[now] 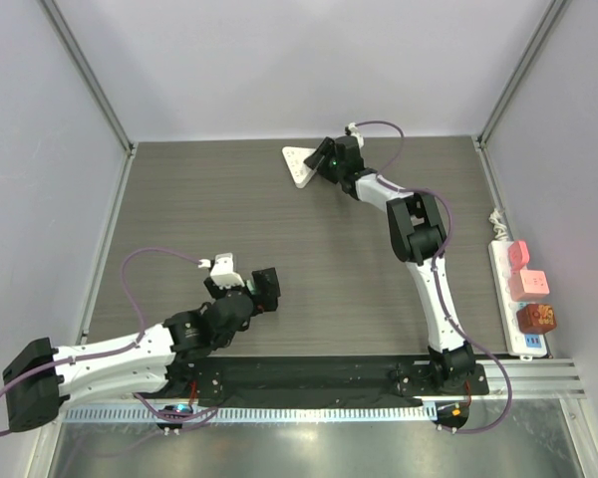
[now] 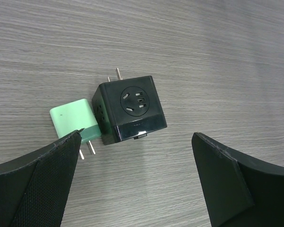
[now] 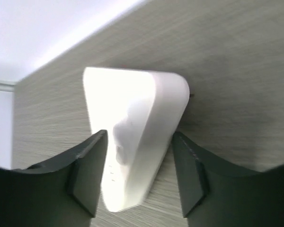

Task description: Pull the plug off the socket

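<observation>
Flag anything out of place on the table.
The green plug lies loose on its side against the black socket, pins bare rather than inserted. The black socket is tipped too, its own pins sticking out sideways. Nothing looks damaged or spilled.

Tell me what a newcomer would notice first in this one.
The right claw straddles a white triangular socket block near the far edge of the table. The open left claw hangs over a black cube adapter with a green plug lying against its side, prongs bare. Red and pink plugs sit in the power strip at right.
</observation>
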